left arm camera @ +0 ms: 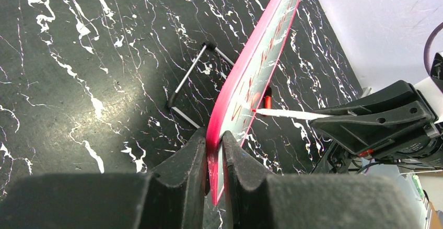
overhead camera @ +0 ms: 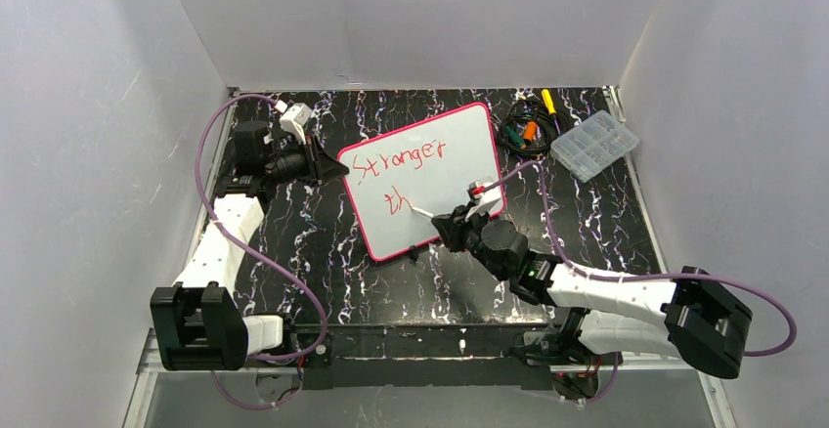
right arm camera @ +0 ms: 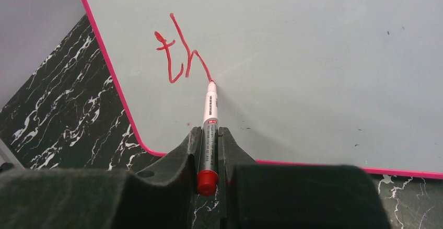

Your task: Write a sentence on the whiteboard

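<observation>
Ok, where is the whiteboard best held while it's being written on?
By its thin pink-bordered edge on the left, coming in from the side, as the left gripper does. The whiteboard stands tilted on a wire stand, so that edge fits between the jaws and lies away from the marker.

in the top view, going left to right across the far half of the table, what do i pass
left gripper → whiteboard → tangle of cables → clear compartment box
</observation>
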You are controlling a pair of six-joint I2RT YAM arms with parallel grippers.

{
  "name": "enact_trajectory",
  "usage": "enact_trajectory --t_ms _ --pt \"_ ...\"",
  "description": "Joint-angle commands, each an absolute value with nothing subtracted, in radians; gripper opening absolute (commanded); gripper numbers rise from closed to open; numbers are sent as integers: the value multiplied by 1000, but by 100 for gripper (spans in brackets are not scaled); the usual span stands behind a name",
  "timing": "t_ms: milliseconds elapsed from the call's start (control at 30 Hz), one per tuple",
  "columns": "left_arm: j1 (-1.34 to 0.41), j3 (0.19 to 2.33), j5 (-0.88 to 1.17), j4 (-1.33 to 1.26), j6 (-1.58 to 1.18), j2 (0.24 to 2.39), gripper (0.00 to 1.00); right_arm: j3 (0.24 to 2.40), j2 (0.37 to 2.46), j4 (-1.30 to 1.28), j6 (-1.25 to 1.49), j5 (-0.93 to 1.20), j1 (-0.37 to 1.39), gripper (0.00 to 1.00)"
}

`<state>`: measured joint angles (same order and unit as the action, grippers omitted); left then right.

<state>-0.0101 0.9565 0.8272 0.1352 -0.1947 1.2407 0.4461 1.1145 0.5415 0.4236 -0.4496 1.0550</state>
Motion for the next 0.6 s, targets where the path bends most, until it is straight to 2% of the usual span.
enact_trajectory --t_ms 0,567 --pt "-14 947 830 147 -187 1210 0 464 1068 566 421 -481 1057 1" --pt "-16 950 833 147 -188 1212 0 501 1134 670 354 -524 1030 1"
